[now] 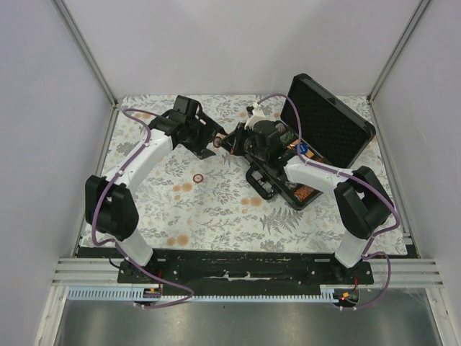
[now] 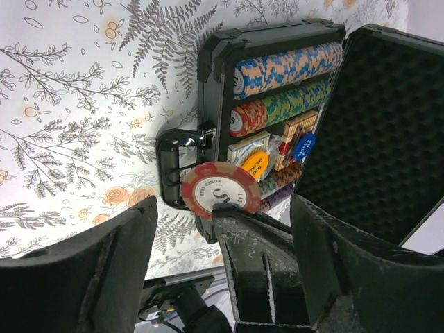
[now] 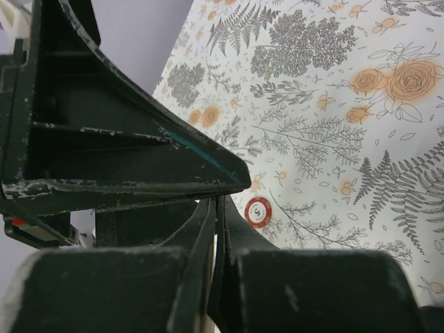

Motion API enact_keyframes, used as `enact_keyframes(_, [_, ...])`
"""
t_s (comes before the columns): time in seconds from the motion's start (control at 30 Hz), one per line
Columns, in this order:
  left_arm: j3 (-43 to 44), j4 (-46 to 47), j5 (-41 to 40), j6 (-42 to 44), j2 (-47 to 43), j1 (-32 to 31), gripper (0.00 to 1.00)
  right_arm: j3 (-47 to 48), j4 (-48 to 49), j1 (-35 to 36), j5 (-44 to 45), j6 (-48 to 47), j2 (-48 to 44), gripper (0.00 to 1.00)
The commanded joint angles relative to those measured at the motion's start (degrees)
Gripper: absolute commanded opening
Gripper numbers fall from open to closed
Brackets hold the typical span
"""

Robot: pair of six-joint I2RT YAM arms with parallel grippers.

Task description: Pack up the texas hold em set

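Reddish chip (image 2: pixel 220 189) pinched in right end effector (image 3: pixel 216 202), left end effector (image 2: pixel 223 202) spread wide

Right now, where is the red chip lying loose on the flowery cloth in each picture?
Top view: loose chip left of centre, on bare cloth.
Left wrist: not in it.
Right wrist: loose chip at lower centre, small.
Shared landmark: the flowery cloth.

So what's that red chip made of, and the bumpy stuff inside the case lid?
The red chip looks like matte clay or hard plastic: it has a dull face with printed stripes, though I can't tell which of the two it is. The lid lining looks like soft black foam, going by its bumpy egg-crate dimples.
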Motion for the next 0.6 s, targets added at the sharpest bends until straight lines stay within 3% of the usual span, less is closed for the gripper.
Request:
enact_keyframes(0.0, [0.33, 0.44, -2.21, 1.51, -2.43, -0.06, 0.84, 3.57, -3.31, 0.15, -3.16, -7.42, -1.56, 0.00])
enact_keyframes(0.13, [0.77, -2.90, -10.38, 8.28, -3.83, 1.95, 0.88, 3.48, -10.78, -0.12, -5.54, -19.36, -2.80, 0.00])
enact_keyframes(0.3, [-1.60, -2.64, -18.90, 17.15, -7.34, 4.24, 0.88, 4.71, -20.54, -1.78, -1.42, -29.49, -4.20, 0.00])
enact_keyframes(0.57, [-6.78, -3.26, -21.64, 31.13, -7.52, 4.33, 0.86, 10.33, -34.96, -5.39, 3.24, -43.38, -1.92, 0.00])
